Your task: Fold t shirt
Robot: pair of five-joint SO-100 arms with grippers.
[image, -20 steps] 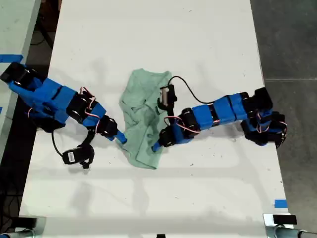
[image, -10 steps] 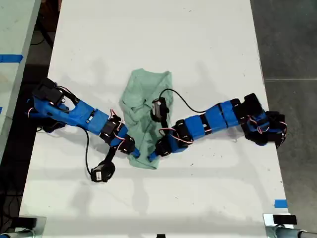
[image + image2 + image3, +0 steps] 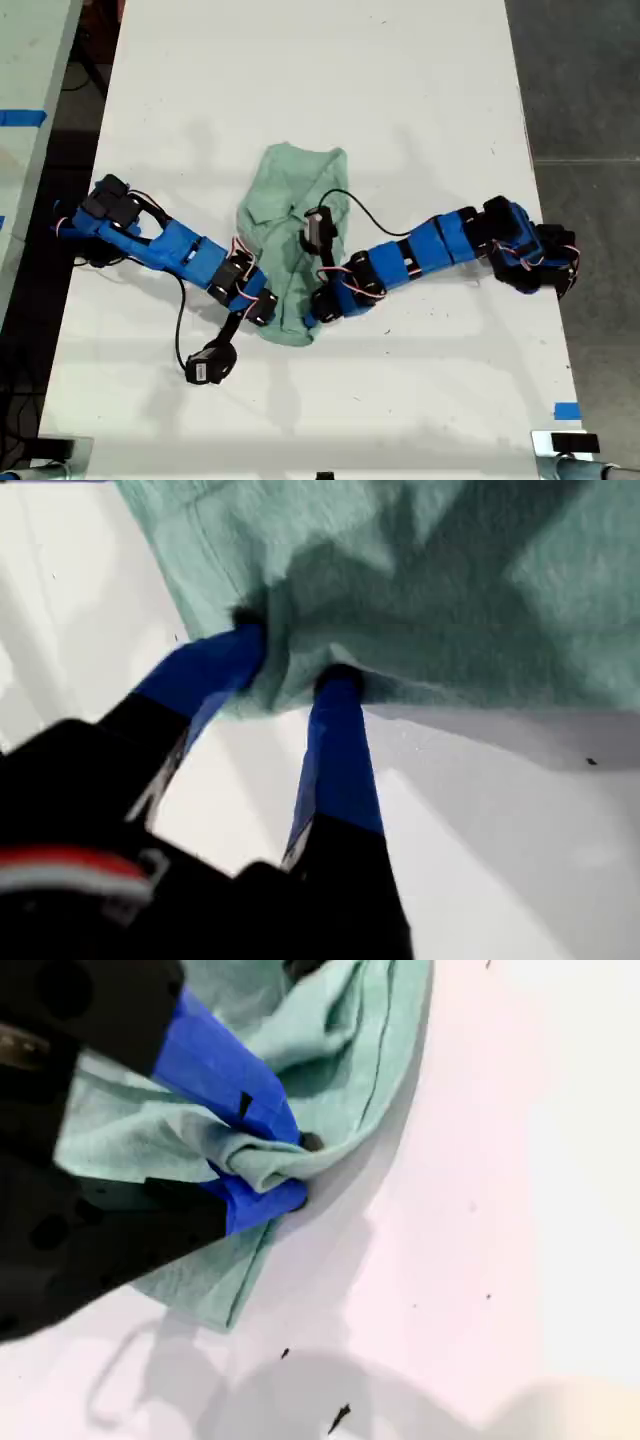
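T shirt (image 3: 290, 220) was noted mid-table (image 3: 400, 100), bunched lengthwise, with an arm reaching its near end from each side of the exterior view. My second gripper (image 3: 290, 1170) was clamped on a fold at the hem, judged to be the hold needed to lift that end over. My first gripper (image 3: 295, 660) was seen with jaws somewhat apart and cloth bunched between the tips; a true pinch could not be confirmed. Both grips sat close together, so collision was judged a risk. A camera cable (image 3: 350, 200) arched above the cloth's right edge; a snag was judged possible.
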